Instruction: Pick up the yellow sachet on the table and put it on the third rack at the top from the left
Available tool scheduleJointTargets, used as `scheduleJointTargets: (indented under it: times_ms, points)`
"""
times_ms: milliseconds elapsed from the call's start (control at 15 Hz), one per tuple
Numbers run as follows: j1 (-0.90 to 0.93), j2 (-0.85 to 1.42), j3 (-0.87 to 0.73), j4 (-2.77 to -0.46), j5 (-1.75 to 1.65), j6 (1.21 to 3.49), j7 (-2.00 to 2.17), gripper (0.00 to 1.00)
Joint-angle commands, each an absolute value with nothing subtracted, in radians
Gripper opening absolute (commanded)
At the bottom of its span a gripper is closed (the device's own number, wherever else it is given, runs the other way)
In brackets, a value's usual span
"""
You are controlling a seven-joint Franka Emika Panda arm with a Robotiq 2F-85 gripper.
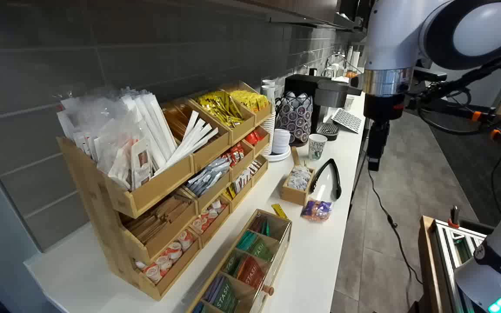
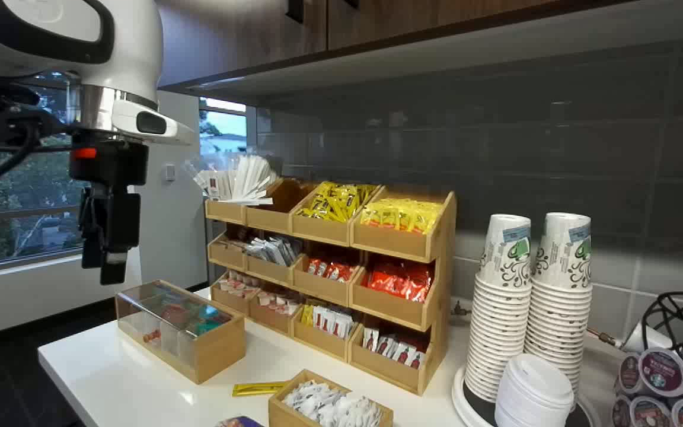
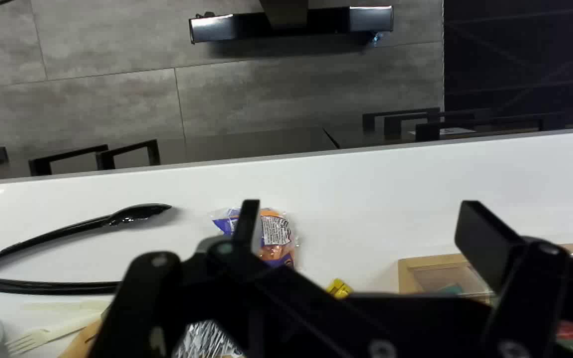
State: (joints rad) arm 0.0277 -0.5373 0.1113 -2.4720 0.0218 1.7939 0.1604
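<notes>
1. One yellow sachet (image 2: 258,388) lies flat on the white table (image 2: 152,397), between the tea box (image 2: 221,351) and the small box (image 1: 293,195), near both
2. One wooden stand (image 2: 443,284) has three steps with four bins (image 2: 267,217) on each, so twelve bins
3. On the top step, counting from the left in both exterior views, the third rack (image 2: 321,230) and the fourth bin (image 2: 392,239) hold yellow packets (image 2: 404,214), too many to count
4. The one tea box has one round knob (image 2: 152,336)
5. The one small box is full of white packets (image 1: 300,177), too jumbled to count
6. One pair of black tongs (image 3: 52,287) and one purple and orange bag (image 1: 317,210) lie just beside the small box
7. Farther along are two tall stacks of paper cups (image 2: 498,323), one stack of white lids (image 2: 534,391), one paper cup on its own (image 1: 317,148) and one black coffee maker (image 1: 331,93)
8. One gripper (image 3: 363,231) hangs in the air, well above the table
9. Its jaws are wide apart with just air between them; through the gap, the wrist view shows white table, a bit of the yellow sachet and a corner of the tea box
</notes>
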Motion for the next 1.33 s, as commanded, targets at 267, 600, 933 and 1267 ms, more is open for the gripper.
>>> scheduleJointTargets:
  times_ms: [267, 600, 933, 1267]
  points:
    - [0.034, -0.537, 0.106, -2.471, 0.019, 1.792, 0.163, 1.0]
    - [0.016, -0.508, 0.1, -2.508, 0.027, 1.923, 0.196, 1.0]
    - [0.008, -0.435, 0.036, -2.613, 0.085, 2.365, 0.164, 1.0]
    - [0.029, -0.239, -0.024, -2.653, 0.192, 2.725, 0.111, 1.0]
